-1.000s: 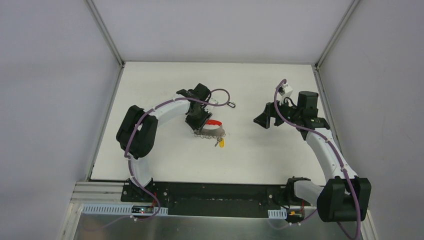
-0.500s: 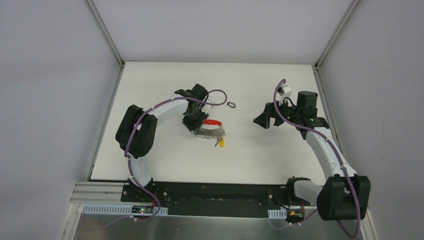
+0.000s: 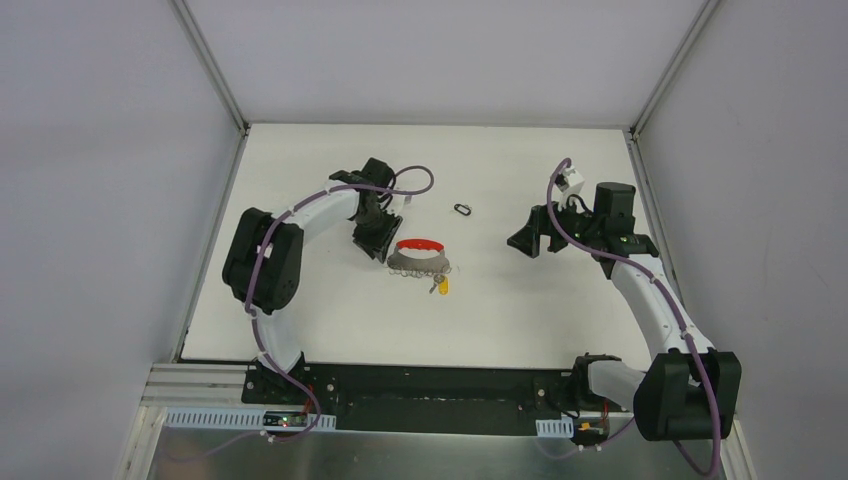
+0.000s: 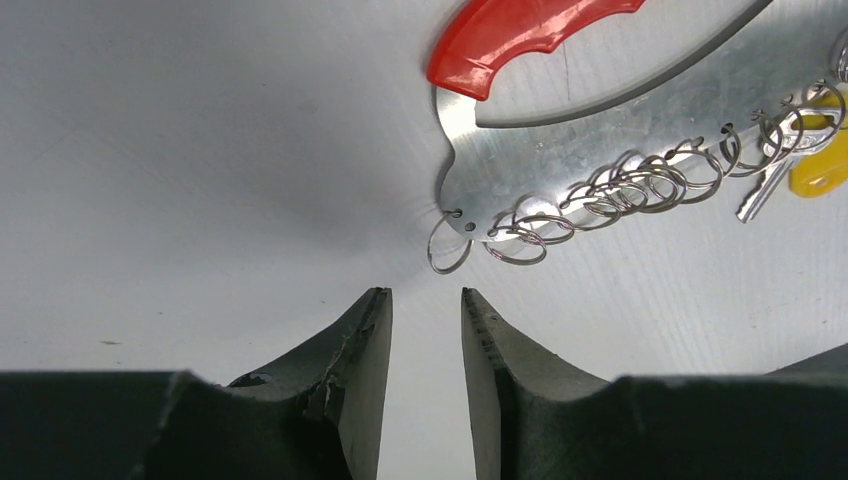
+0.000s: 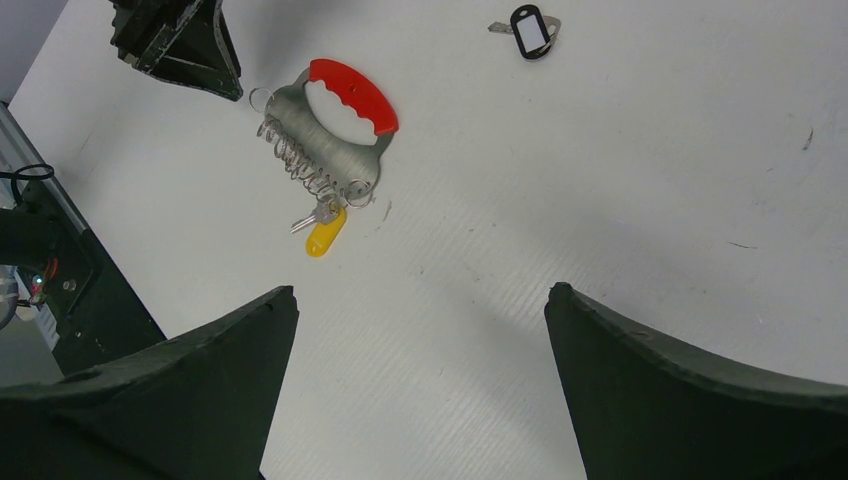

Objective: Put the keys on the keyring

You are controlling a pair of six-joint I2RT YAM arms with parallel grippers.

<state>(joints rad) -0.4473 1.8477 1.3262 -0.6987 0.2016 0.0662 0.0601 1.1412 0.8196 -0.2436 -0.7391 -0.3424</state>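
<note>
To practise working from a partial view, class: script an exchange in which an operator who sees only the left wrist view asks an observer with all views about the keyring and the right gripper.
Operator: I see the keyring just ahead of the left gripper, with a key at its right end. Is there another key away from the keyring?
Observer: Yes, one lies on the table beyond the keyring, farther from the arm bases and a little to the right, apart from it.
Operator: Is the right gripper holding anything?
Observer: No. It is wide open with nothing between its fingers, well to the right of the keyring.
</note>
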